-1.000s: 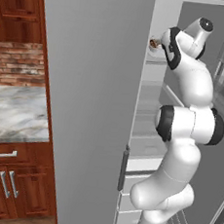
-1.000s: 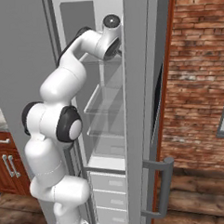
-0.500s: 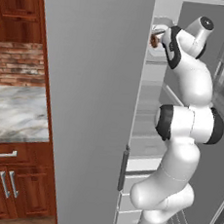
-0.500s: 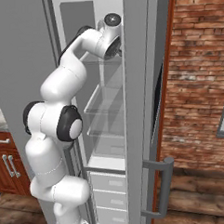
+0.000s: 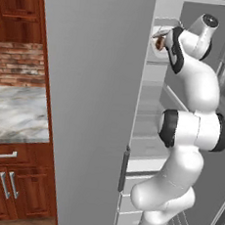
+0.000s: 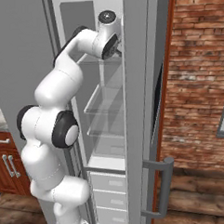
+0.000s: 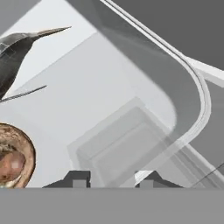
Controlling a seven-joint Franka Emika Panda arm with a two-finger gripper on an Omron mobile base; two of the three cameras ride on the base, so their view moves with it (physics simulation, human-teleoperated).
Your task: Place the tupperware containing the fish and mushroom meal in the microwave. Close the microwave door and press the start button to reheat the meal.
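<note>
My gripper reaches into the open fridge at the top shelf, seen in the left base view as the gripper. The tupperware is a clear shallow container with a raised rim. Its near wall stands between my two fingertips, and the jaws are shut on it. Inside it lie a glossy brown mushroom and a dark grey fish. From the left base view the tupperware shows at the shelf's front edge with the brown piece inside it. The microwave and its door are out of view.
The fridge's big grey left door stands shut close beside the arm. The right door with its bar handle is open. Glass shelves and drawers lie below the hand. A marble counter is at left.
The jaws have closed from wide open onto the tupperware's wall. The hand has shifted only slightly at the top shelf; the base has not moved.
</note>
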